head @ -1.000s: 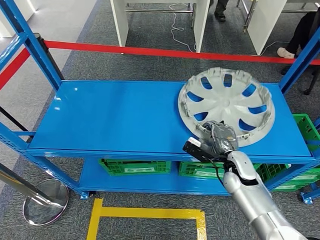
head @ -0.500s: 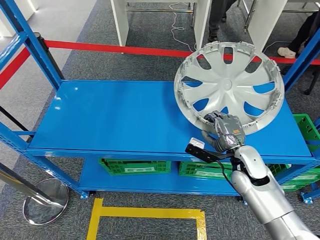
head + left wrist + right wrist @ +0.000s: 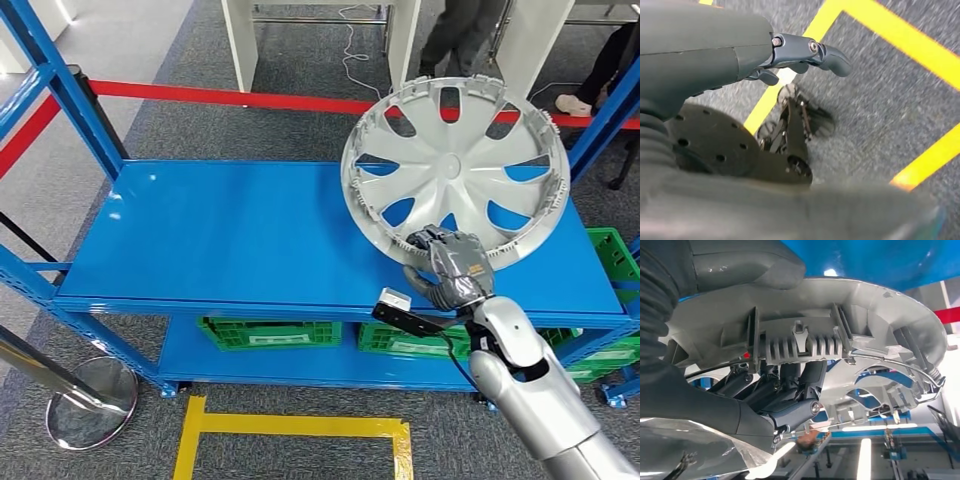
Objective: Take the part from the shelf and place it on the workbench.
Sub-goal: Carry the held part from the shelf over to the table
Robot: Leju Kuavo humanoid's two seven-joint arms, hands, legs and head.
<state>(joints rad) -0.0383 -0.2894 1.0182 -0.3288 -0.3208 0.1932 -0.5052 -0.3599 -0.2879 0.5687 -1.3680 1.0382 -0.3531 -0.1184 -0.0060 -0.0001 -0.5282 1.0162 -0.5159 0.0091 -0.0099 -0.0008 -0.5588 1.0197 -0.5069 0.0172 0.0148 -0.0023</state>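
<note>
While the right hand (image 3: pixel 450 277) clamps the part (image 3: pixel 455 170) at its near rim, at about 6 o'clock on the disc, the lift off the shelf (image 3: pixel 226 235) looks to be the step in hand. In the right wrist view the fingers (image 3: pixel 791 390) curl under the ribbed rim of the part (image 3: pixel 851 320) and the thumb presses from the other side, so the hold is a pinch on the rim alone. The part stands tilted, far edge high, over the right end of the shelf; I cannot tell whether its low edge is touching the blue top.

The left hand (image 3: pixel 806 50) hangs by the floor with fingers apart, holding nothing.

No desk shows in front, so I judge the next move calls for drawing the part back toward 6 o'clock, clear of the shelf, then turning to find the desk. With a one-sided hold on a wide disc, it may swing or slip.

The blue upright (image 3: pixel 604 110) stands just beside the rim at 3 o'clock, the tightest spot. Open shelf top lies toward 9 o'clock. The red tape (image 3: pixel 226 98) and a person's legs (image 3: pixel 460 35) stand beyond at 12 o'clock. The near edge is open.
</note>
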